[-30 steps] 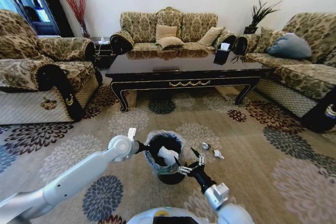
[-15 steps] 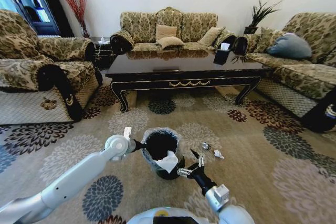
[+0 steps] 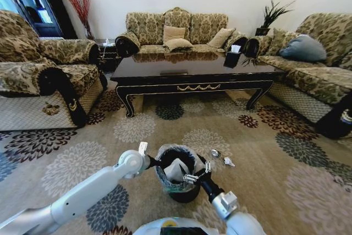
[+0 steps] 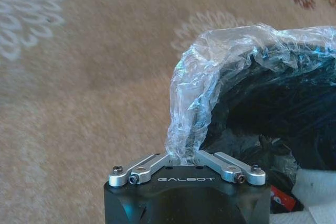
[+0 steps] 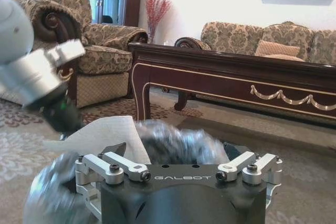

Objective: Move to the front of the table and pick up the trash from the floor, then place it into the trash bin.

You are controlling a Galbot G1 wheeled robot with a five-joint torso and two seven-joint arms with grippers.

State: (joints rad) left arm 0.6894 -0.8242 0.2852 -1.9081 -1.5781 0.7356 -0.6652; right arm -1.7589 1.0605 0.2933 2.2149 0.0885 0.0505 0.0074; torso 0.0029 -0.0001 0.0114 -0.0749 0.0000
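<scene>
The black trash bin (image 3: 184, 192) with its clear liner (image 4: 220, 61) stands on the flowered carpet floor (image 3: 264, 158), well in front of the dark table (image 3: 192, 72). My left gripper (image 3: 155, 163) is shut on the bin's rim and liner, seen close up in the left wrist view (image 4: 182, 156). The white wrapper (image 3: 176, 170) sits in the bin's mouth. My right gripper (image 3: 193, 173) is at the opposite rim, open, with the wrapper (image 5: 105, 132) lying against one finger. A silvery round piece (image 3: 215, 153) and a small white scrap (image 3: 229, 162) lie on the carpet just right of the bin.
Sofas flank the table: one at the left (image 3: 38, 70), one at the right (image 3: 319, 70), one behind (image 3: 176, 31). A dark object (image 3: 336, 122) stands at the right edge. Open carpet stretches between bin and table.
The left gripper and the bin have shifted nearer and a little to the right. The wrapper, at the bin's near rim half a second ago, now sits inside the mouth.
</scene>
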